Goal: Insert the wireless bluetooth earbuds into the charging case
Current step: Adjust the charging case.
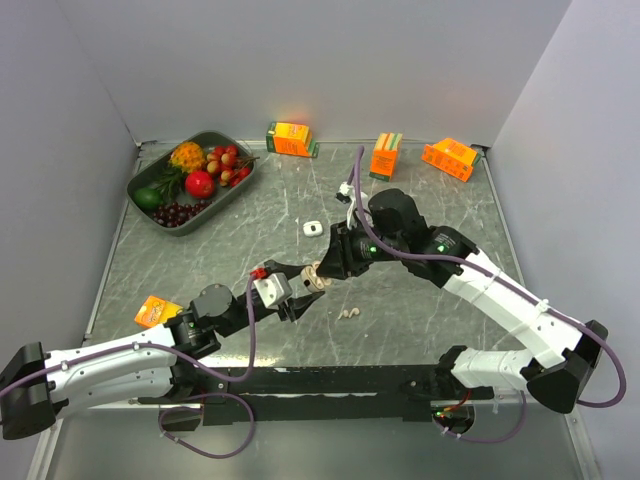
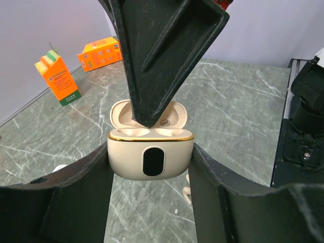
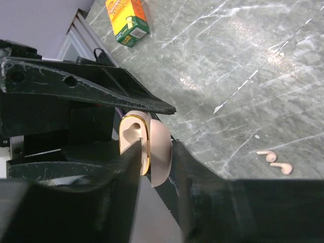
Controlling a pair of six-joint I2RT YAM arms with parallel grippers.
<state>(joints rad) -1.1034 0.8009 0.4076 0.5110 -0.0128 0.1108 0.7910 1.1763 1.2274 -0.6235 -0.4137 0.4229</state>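
The beige charging case [image 1: 314, 277] with a gold rim is held off the table between my left gripper's [image 1: 305, 290] fingers. In the left wrist view the case [image 2: 151, 162] has its lid up and both cavities look empty. My right gripper [image 1: 325, 268] reaches in from the right. In the right wrist view its fingers [image 3: 132, 152] straddle the raised lid [image 3: 162, 152], one inside and one behind. Two small pale earbuds [image 1: 350, 313] lie on the table below the case and also show in the right wrist view [image 3: 274, 162]. The earbuds show beside my left gripper's right finger in the left wrist view.
A small white piece [image 1: 311, 228] lies on the table behind the grippers. A dark tray of fruit [image 1: 150, 215] stands at the back left. Orange juice cartons stand at the back [image 1: 291, 138], [image 1: 385, 155], [image 1: 450, 158], and one [image 1: 157, 311] near my left arm.
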